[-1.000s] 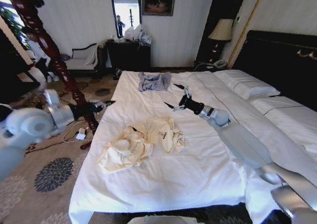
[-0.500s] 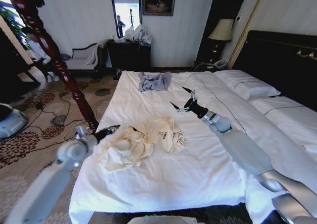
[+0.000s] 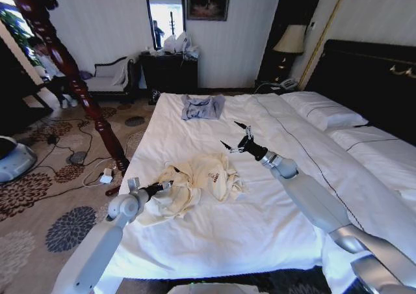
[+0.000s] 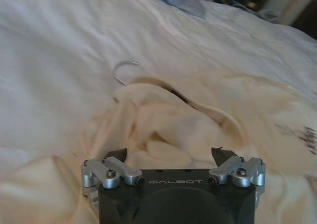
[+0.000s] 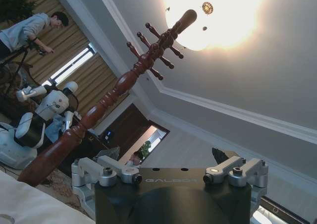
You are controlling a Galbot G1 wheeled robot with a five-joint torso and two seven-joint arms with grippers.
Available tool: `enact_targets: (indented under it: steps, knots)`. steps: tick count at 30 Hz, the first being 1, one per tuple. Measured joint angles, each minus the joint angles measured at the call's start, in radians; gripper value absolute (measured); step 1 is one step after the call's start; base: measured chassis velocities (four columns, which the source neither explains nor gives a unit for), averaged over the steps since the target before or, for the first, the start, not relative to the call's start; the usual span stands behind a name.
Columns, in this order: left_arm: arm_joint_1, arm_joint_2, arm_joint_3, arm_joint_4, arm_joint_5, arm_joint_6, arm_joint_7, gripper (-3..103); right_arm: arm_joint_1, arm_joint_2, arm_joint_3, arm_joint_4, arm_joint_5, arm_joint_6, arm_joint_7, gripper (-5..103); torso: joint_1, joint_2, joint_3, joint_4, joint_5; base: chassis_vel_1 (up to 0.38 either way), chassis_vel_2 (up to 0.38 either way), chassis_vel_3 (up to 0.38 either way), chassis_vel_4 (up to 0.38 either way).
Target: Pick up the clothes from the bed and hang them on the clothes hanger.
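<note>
While the left gripper (image 3: 164,186) hovers with its fingers spread apart at the near edge of the clothes (image 3: 188,187), nothing is gripped: in the left wrist view its two fingertips (image 4: 116,154) stand wide over the cream folds, holding only air. Beyond them, toward twelve o'clock from the gripper in that view, the clothes hanger (image 4: 163,87) lies half buried, its silvery hook poking out onto the sheet. The clothes sit crumpled on the bed (image 3: 260,229), a little toward the foot side of its middle, with the small grey-blue garment (image 3: 201,106) well apart at about twelve o'clock from them.

The right gripper (image 3: 235,138) hangs above the sheet at roughly one o'clock from the clothes, jaws open and empty, its wrist camera tilted up at the ceiling and the wooden coat stand (image 5: 114,95).

I judge this to be the reach for the pickup, not yet a grasp. The next move calls for lowering onto a thick fold and closing, minding the hanger tangled underneath.

Against half a second ago, the left arm has come down so its gripper now reaches the fabric; the right has barely shifted.
</note>
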Motion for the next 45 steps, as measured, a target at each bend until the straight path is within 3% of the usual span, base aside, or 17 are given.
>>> enact_targets:
  steps: [7,14,17,23,26,28,31,39,43,45]
  knots:
    - [0.021,0.008,0.021,-0.033,0.015,-0.008,0.032,89,-0.006,-0.004,0.002,0.010,-0.007,0.000,0.016,100,0.000,0.000,0.000,0.0001,0.0002,0.000,0.000,0.000,0.000]
    - [-0.014,-0.057,0.056,0.045,0.057,-0.005,0.013,69,-0.021,-0.016,0.003,0.027,-0.013,-0.001,0.036,100,0.000,0.000,0.000,-0.0002,-0.0002,0.000,0.000,0.000,0.000]
    - [-0.018,-0.062,0.056,0.049,0.051,-0.004,0.011,76,-0.030,-0.023,0.011,0.030,-0.014,-0.001,0.038,100,0.000,0.000,0.000,-0.0002,-0.0001,0.000,0.000,0.000,0.000]
    - [0.002,-0.062,0.033,0.041,0.019,-0.004,0.008,58,-0.042,-0.030,0.023,0.036,-0.014,0.000,0.040,100,0.000,0.000,0.000,0.0001,-0.0001,0.000,0.000,0.000,0.000]
    - [0.013,-0.060,0.011,0.027,-0.019,-0.004,0.007,42,-0.043,-0.032,0.026,0.040,-0.014,0.001,0.042,100,0.000,0.000,0.000,0.0001,-0.0001,0.000,0.000,0.000,0.000]
    - [0.015,-0.059,0.005,0.023,-0.028,-0.005,0.007,42,-0.043,-0.033,0.026,0.041,-0.014,0.001,0.042,100,0.000,0.000,0.000,0.0001,-0.0001,0.000,0.000,0.000,0.000]
    - [0.029,-0.055,-0.017,0.004,-0.053,-0.010,0.016,26,-0.043,-0.034,0.027,0.042,-0.013,0.002,0.044,100,0.000,0.000,0.000,0.0000,-0.0001,0.000,0.000,0.000,0.000]
    - [0.057,-0.030,-0.069,-0.073,-0.035,-0.046,0.067,19,-0.049,-0.042,0.032,0.055,-0.013,0.002,0.049,100,0.000,0.000,0.000,-0.0002,0.0000,0.000,0.000,0.000,0.000]
    - [0.068,-0.007,-0.083,-0.104,-0.012,-0.054,0.083,4,-0.052,-0.046,0.034,0.062,-0.013,0.000,0.054,100,0.000,0.000,0.000,-0.0002,0.0000,0.000,0.000,0.000,0.000]
    - [0.079,0.005,-0.089,-0.121,0.004,-0.055,0.089,2,-0.052,-0.046,0.035,0.065,-0.013,-0.001,0.057,100,0.000,0.000,0.000,0.0000,0.0000,0.000,0.000,0.000,0.000]
